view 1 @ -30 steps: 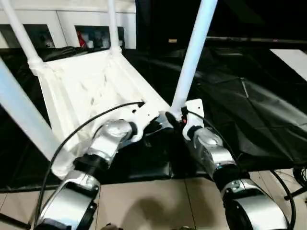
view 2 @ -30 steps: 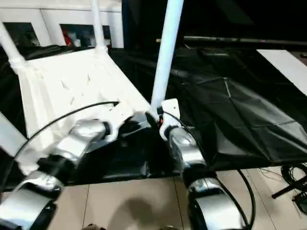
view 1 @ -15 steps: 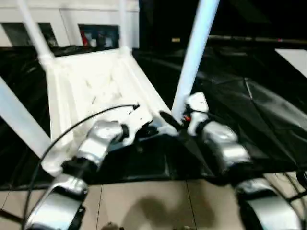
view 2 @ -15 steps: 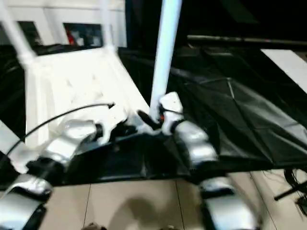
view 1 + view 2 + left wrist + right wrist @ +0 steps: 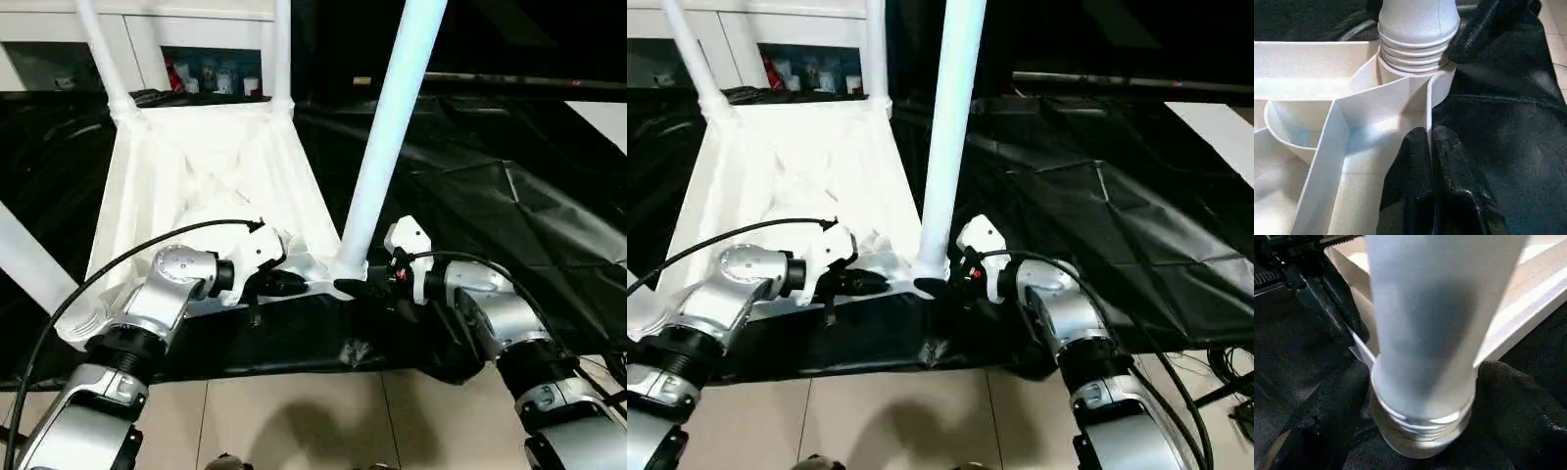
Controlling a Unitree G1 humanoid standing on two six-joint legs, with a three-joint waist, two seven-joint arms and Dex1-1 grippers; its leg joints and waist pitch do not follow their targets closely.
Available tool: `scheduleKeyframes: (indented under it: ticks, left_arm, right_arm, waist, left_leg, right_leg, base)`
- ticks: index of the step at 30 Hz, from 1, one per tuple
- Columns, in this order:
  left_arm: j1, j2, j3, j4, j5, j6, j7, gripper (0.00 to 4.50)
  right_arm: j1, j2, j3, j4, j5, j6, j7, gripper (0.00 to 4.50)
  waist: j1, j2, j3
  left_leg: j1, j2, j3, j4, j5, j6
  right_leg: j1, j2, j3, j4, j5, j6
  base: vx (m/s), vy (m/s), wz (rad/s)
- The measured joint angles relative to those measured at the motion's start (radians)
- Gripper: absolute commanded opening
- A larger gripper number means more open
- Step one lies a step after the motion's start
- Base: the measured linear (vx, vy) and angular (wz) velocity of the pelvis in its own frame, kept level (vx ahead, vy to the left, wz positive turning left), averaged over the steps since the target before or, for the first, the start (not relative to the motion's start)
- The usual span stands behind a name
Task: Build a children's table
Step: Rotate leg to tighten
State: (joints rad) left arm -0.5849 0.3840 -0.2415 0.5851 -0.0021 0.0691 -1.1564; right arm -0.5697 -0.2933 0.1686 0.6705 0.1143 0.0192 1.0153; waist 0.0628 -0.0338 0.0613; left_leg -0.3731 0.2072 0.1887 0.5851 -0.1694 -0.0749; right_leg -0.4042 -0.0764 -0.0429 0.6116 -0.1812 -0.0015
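Black fingers worked the upturned tabletop's (image 5: 196, 176) near corner.
Left gripper (image 5: 1431, 139) pinched the tabletop's rim wall tight; right gripper (image 5: 1420, 396) spread wide around the leg (image 5: 387, 147) base, seated in its socket.

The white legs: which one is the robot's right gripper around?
The near right-hand leg, the one closest to both arms. The right gripper straddles its threaded base; the other legs stand untouched.

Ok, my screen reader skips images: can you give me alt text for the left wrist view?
The left gripper, its two black fingers shut on the thin white rim of the upside-down tabletop, sits beside a corner socket. A white leg with a ribbed base stands in that socket, over a black sheet.
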Motion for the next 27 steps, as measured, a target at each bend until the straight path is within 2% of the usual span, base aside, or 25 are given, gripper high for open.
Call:
scheduleKeyframes:
  ticks: [6,8,11,13,17,24,27]
  left_arm:
    - [0.002,0.001,0.0,-0.003,-0.003,0.004,-0.011,0.0]
    - [0.002,0.001,0.0,-0.003,-0.003,0.004,-0.011,0.0]
    - [0.002,0.001,0.0,-0.004,-0.003,0.004,-0.012,0.0]
    - [0.003,0.001,0.0,-0.004,-0.003,0.005,-0.012,0.0]
    - [0.006,0.002,0.0,-0.013,-0.003,0.012,-0.013,0.0]
    - [0.006,0.002,0.0,-0.014,-0.003,0.014,-0.015,0.0]
    - [-0.002,-0.017,-0.001,-0.002,0.012,0.014,0.032,0.0]
  right_arm:
    - [-0.005,0.001,-0.001,0.0,0.002,0.017,0.012,3.76]
    - [-0.007,0.001,-0.001,0.0,0.002,0.022,0.016,3.47]
    - [-0.009,0.002,-0.001,0.001,0.002,0.026,0.024,3.38]
    - [-0.009,0.003,-0.002,0.001,0.008,0.033,0.031,3.08]
    - [-0.01,0.003,-0.004,0.002,0.011,0.04,0.04,2.82]
    - [-0.01,0.005,-0.008,0.003,0.013,0.042,0.041,2.75]
    - [-0.004,0.038,-0.042,0.028,0.02,0.033,-0.011,2.74]
  waist:
    - [0.0,0.0,0.0]
    - [0.0,0.0,0.0]
    - [0.0,-0.001,0.0]
    - [0.0,-0.001,0.0]
    - [0.0,-0.001,0.0]
    - [0.001,-0.002,0.0]
    - [0.001,-0.003,-0.001]
  left_leg:
    - [0.0,0.0,0.002,0.0,0.0,0.0]
    - [0.0,0.0,0.002,0.0,0.0,0.0]
    - [0.0,0.0,0.003,0.0,0.0,0.0]
    - [0.0,0.0,0.004,0.0,0.0,0.0]
    - [0.0,0.0,0.005,0.0,0.0,0.0]
    - [0.0,0.0,0.005,0.001,0.0,0.001]
    - [0.001,0.0,0.005,0.001,0.0,0.0]
  right_leg:
    - [0.0,0.0,0.0,0.0,0.0,0.0]
    - [0.0,0.0,0.001,0.0,0.0,0.0]
    - [0.0,0.0,0.001,0.0,0.0,0.0]
    - [0.0,0.0,0.001,0.0,0.0,0.0]
    - [0.0,0.0,0.001,0.0,0.0,0.0]
    - [0.0,0.0,0.001,0.0,0.0,0.0]
    - [0.0,0.0,0.001,0.001,0.0,0.0]
  base:
    - [0.0,0.0,0.0]
    - [0.0,0.0,0.0]
    - [0.0,0.0,0.0]
    - [0.0,0.0,0.0]
    - [0.0,0.0,0.0]
    - [0.0,0.0,0.0]
    - [0.0,0.0,0.0]
